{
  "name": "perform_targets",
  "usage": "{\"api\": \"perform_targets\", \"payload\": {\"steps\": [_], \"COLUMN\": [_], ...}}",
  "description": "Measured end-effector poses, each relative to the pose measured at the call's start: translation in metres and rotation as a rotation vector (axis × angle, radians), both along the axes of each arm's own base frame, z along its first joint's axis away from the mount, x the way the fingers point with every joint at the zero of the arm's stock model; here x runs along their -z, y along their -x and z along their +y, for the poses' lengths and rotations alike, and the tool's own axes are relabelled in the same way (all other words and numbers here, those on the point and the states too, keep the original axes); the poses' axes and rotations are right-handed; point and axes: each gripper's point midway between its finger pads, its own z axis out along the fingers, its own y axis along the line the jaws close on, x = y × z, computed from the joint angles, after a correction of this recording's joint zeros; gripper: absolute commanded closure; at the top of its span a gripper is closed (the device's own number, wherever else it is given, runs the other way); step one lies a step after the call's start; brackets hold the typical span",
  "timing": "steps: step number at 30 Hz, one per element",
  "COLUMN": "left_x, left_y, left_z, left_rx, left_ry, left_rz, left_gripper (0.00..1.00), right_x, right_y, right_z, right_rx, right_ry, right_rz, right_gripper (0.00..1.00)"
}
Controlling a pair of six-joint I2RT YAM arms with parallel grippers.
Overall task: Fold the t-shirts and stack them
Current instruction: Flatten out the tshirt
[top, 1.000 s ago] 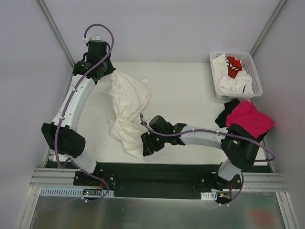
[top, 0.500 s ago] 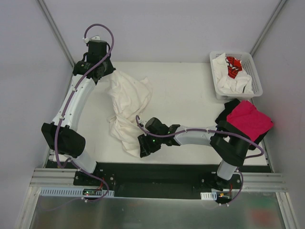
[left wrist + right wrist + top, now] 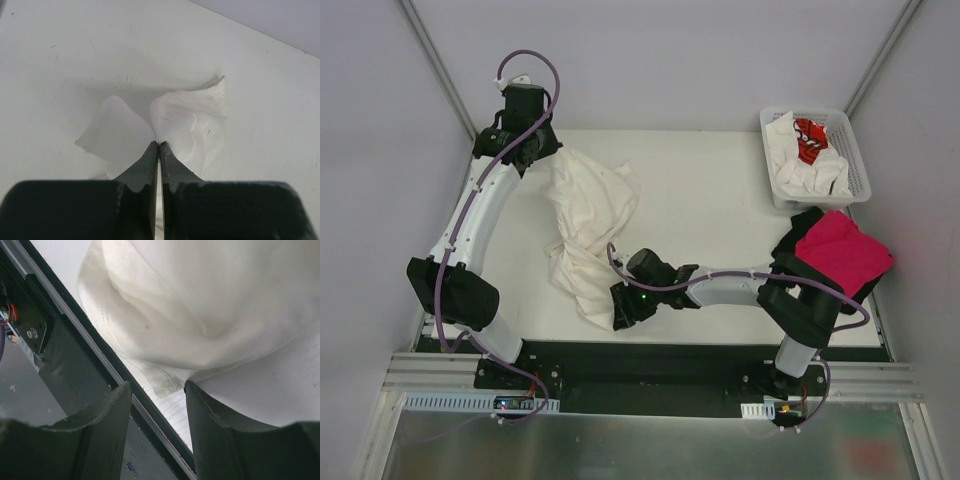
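Only overhead: pink t-shirt (image 3: 847, 250), basket (image 3: 858, 165).

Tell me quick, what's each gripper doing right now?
Left gripper: closed, pinching the cream t-shirt.
Right gripper: open, jaws either side of that shirt's near edge, not gripping.

Bright, even light falls from above; the white counter (image 3: 720, 190) looks nearly washed out, and shadows are faint and soft-edged. The left fingers (image 3: 144, 169) appear sharp, with a soft grey shadow beside the cream t-shirt (image 3: 190, 125). The right fingers (image 3: 102, 432) blur near the lens.
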Motion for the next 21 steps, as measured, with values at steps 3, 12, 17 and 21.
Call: {"api": "perform_targets", "payload": {"steps": [3,12,17,21], "left_x": [0.0,-0.003,-0.008,-0.011], "left_y": [0.0,0.002,0.004,0.005], "left_z": [0.001,0.001,0.002,0.002], "left_rx": [0.005,0.011,0.013,0.015], "left_ry": [-0.008,-0.016,-0.017,-0.017], "left_rz": [0.0,-0.005,-0.017,-0.025], "left_gripper": [1.0,1.0,1.0,1.0], "right_x": [0.0,0.002,0.005,0.008], "right_y": [-0.001,-0.004,-0.004,-0.004], "right_z": [0.001,0.003,0.011,0.012], "right_rx": [0.009,0.038,0.044,0.051], "right_ry": [-0.016,-0.038,-0.065,-0.064], "right_rz": [0.004,0.034,0.066,0.071], "right_gripper": [0.52,0.6,0.75,0.83]}}
